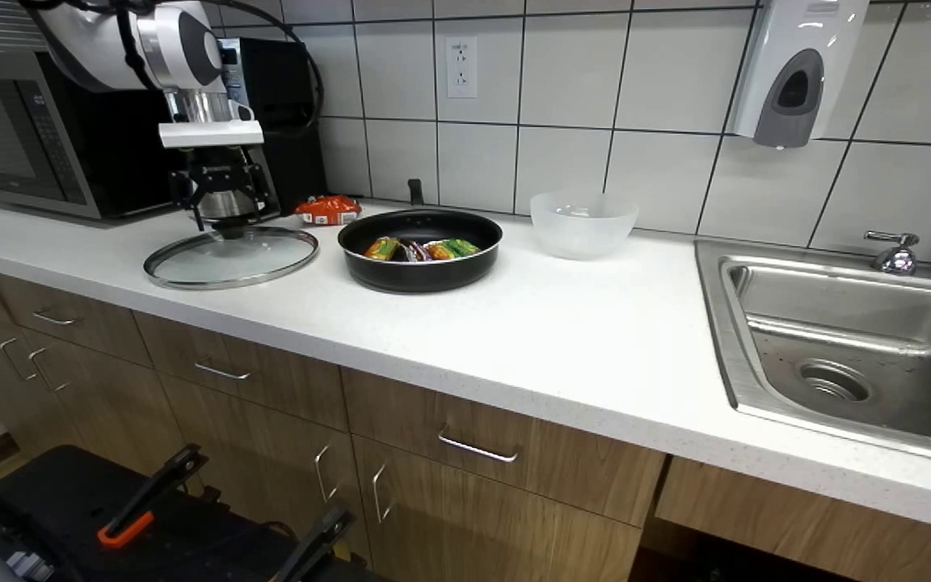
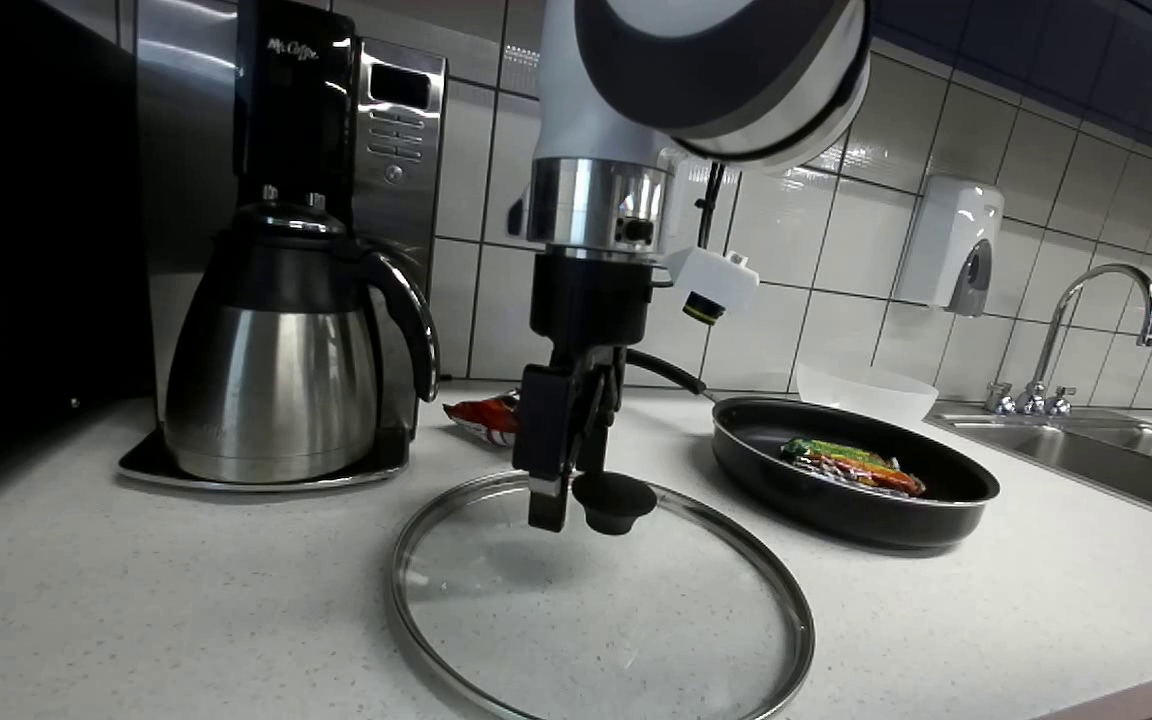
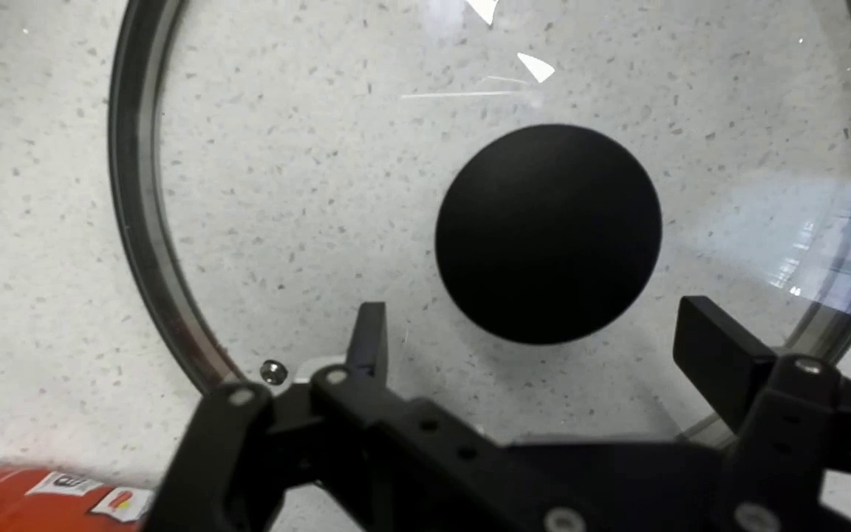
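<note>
The tool (image 3: 532, 307) points down over a glass lid (image 2: 626, 620), its fingers (image 3: 721, 340) standing wide apart. In the wrist view the lid's black knob (image 3: 547, 234) shows at twelve o'clock from the middle of the tool's opening, with a gap on either side; in an exterior view one fingertip (image 2: 548, 508) is just beside the knob, at nine o'clock. The lid lies flat on the worktop (image 1: 554, 347).

In an exterior view, from the lid's centre, a black pan (image 1: 417, 279) sits at three o'clock, near but apart, with colourful packets (image 1: 451, 249) inside. A red bag (image 1: 328, 210) lies at two o'clock and a microwave (image 1: 17, 133) stands at ten. From the pan, a cloudy bowl (image 1: 583, 233) is at three o'clock; from the bowl, a sink (image 1: 716, 315) is at four, with a soap dispenser (image 1: 801, 73) on the tiled wall (image 1: 570, 73) at the sink's twelve o'clock. In an exterior view a steel jug (image 2: 276, 380) stands on the base of a coffee maker (image 2: 396, 130), at ten o'clock from the lid.
</note>
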Controlling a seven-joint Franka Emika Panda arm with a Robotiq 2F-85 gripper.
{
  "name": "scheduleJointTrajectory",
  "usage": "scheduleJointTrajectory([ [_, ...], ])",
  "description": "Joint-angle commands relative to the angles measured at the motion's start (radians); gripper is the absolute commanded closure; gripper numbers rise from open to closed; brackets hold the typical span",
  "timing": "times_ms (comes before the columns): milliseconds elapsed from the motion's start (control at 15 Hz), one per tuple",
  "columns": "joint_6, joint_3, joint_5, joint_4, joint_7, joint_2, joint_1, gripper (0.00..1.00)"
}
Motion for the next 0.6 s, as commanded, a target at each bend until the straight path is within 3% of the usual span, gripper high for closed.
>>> scheduleJointTrajectory([
  [0, 0.027, 0.009, -0.016, -0.093, 0.066, -0.080, 0.003, 0.00],
  [533, 0.071, 0.012, -0.005, -0.214, 0.111, -0.146, -0.011, 0.00],
])
